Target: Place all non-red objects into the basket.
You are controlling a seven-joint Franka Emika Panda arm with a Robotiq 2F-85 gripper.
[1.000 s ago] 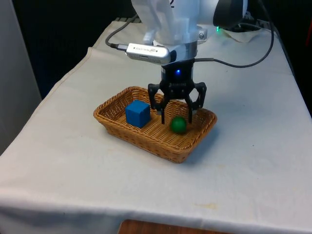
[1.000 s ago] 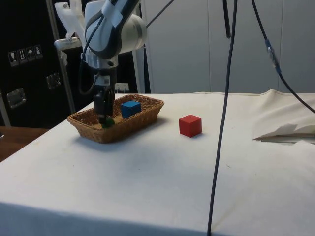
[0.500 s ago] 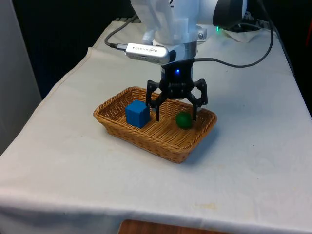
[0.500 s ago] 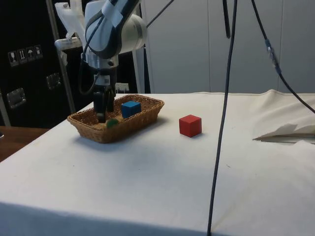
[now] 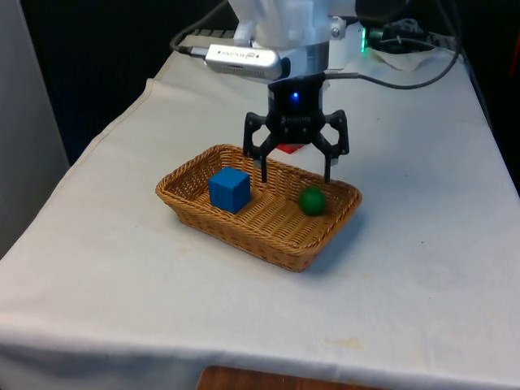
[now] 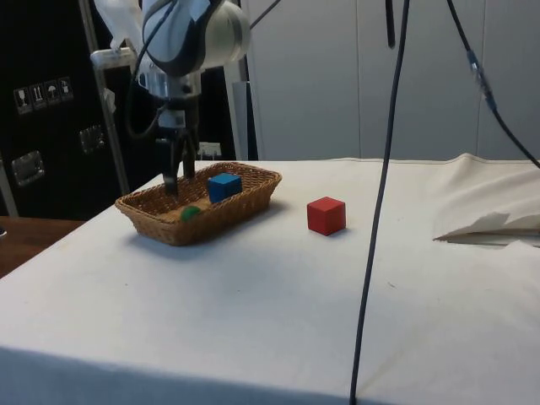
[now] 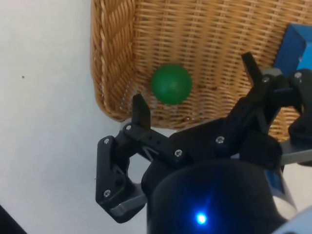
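Note:
A woven basket [image 5: 244,241] [image 6: 169,229] [image 7: 109,58] stands mid-table. Inside it lie a blue cube [image 5: 229,189] [image 6: 224,186] [image 7: 295,44] and a green ball [image 5: 311,201] [image 6: 191,213] [image 7: 171,84], the ball near the basket's end at the front view's right. My gripper [image 5: 296,179] [image 6: 173,181] [image 7: 195,83] hangs open above the basket's far rim, a little above the ball, with nothing between its fingers. A red cube [image 6: 326,215] sits on the cloth outside the basket, apart from it; a sliver of it [image 5: 286,149] peeks out behind the gripper.
A dark cable [image 6: 384,169] hangs down in front of the side view. Crumpled white cloth [image 6: 489,226] lies at the side view's right. More cables [image 5: 414,89] trail over the table behind the arm.
The gripper has opened and let go of the green ball, then risen clear of the basket floor. The ball has rolled slightly towards the front view's right.

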